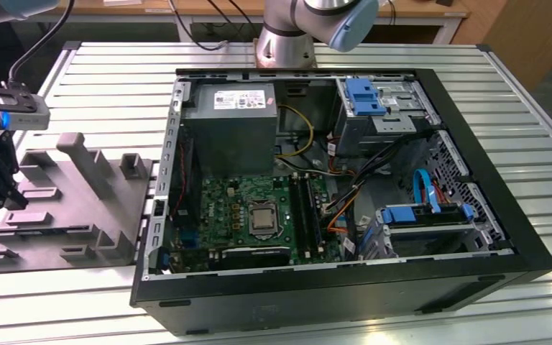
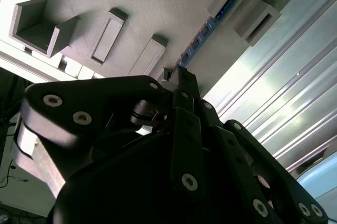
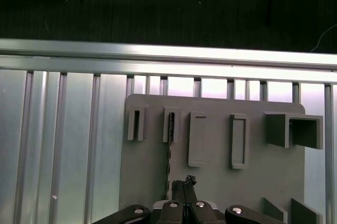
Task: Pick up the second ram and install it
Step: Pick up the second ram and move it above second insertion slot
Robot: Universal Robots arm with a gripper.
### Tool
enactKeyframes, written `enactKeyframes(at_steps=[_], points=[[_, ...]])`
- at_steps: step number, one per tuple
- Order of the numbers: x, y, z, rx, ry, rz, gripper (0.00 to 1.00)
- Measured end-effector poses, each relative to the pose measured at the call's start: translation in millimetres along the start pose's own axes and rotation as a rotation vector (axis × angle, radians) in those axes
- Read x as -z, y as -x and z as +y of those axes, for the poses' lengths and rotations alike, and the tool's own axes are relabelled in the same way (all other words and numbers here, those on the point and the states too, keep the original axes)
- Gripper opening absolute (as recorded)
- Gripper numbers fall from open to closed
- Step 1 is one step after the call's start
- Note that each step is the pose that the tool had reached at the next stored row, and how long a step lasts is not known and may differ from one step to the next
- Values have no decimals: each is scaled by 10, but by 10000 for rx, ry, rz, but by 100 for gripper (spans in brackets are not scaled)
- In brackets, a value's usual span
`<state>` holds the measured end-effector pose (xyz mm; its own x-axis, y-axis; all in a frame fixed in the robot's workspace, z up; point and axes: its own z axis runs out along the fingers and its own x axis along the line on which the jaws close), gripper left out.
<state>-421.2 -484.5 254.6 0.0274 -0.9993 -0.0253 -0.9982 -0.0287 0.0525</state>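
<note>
- Second ram (image 2: 200, 35): on edge in grey holder (image 2: 158, 2), long axis pointing straight away from gripper (image 2: 181, 76).
- Jaws together at its near end; grip uncertain.

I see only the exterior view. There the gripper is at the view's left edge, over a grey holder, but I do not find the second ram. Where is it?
Observer: In the second wrist view the second ram stands on its long edge on the grey holder, with its far end in a raised slot.
Operator: How does the gripper stand to it?
Observer: In the first wrist view the gripper is at the ram's near end, close beside it. I cannot tell whether they touch.
</note>
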Motion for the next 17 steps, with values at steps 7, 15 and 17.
enactKeyframes(at_steps=[7,15,17], points=[[0,0,0,-1,0,0,17],[0,0,0,-22,0,-2,17],[0,0,0,-31,0,-2,17]])
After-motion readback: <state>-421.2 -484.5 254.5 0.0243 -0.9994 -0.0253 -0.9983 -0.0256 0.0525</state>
